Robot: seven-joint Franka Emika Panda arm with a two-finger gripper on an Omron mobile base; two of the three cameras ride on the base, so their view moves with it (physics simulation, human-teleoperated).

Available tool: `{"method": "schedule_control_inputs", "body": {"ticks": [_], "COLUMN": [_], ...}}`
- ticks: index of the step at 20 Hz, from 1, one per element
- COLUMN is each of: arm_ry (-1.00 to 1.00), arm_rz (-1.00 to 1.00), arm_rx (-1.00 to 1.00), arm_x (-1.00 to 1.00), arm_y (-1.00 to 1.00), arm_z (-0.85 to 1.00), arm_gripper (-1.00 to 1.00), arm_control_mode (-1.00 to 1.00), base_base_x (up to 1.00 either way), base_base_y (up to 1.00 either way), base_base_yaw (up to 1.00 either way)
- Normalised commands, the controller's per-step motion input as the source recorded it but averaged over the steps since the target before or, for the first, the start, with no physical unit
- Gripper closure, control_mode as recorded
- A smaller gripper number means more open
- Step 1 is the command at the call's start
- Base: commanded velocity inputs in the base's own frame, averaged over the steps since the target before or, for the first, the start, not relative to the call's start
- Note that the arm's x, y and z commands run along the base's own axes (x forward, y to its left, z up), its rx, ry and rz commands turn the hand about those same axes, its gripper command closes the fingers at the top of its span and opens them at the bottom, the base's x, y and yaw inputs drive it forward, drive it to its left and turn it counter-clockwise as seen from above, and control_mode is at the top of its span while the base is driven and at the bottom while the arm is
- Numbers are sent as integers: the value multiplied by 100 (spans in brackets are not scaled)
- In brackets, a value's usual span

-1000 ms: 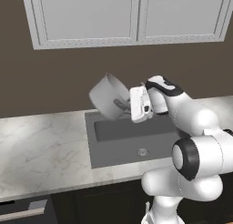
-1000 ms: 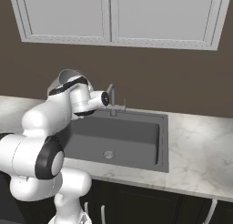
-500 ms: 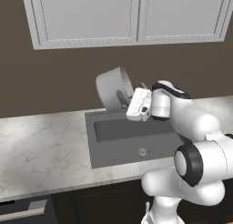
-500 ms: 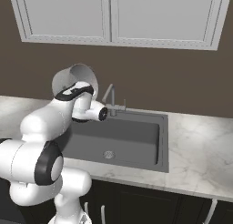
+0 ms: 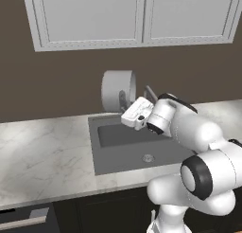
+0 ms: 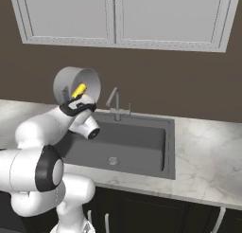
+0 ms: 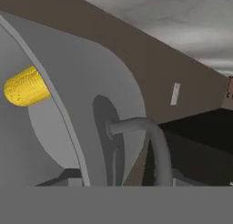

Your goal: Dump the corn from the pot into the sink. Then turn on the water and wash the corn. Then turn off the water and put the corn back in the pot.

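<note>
Over the last second I've swung the pot (image 6: 75,87) higher and rolled it further; it now hangs on its side above the sink's (image 5: 113,147) back left corner. Gripper (image 5: 126,114) clamped on the pot's rim. Corn (image 6: 79,90) is inside, at the mouth, not yet out. I judge the dump needs more tilt.

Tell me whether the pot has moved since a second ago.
Yes. The pot has risen and tipped further onto its side, now nearer the cabinet above the sink.
</note>
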Motion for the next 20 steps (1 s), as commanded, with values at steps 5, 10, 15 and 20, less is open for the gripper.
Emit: {"method": "schedule_control_inputs", "body": {"ticks": [5, 10, 15, 20], "arm_ry": [15, 19, 5, -2], "arm_rz": [-8, -8, -2, 1], "arm_rx": [32, 24, 3, 14], "arm_x": [22, 49, 26, 1], "arm_y": [-15, -8, 0, 0], "arm_z": [27, 18, 10, 27], "arm_gripper": [100, 100, 100, 100], "arm_control_mode": [-100, -100, -100, -100], "base_base_x": [0, 0, 0, 0], "base_base_y": [0, 0, 0, 0], "base_base_yaw": [0, 0, 0, 0]}}
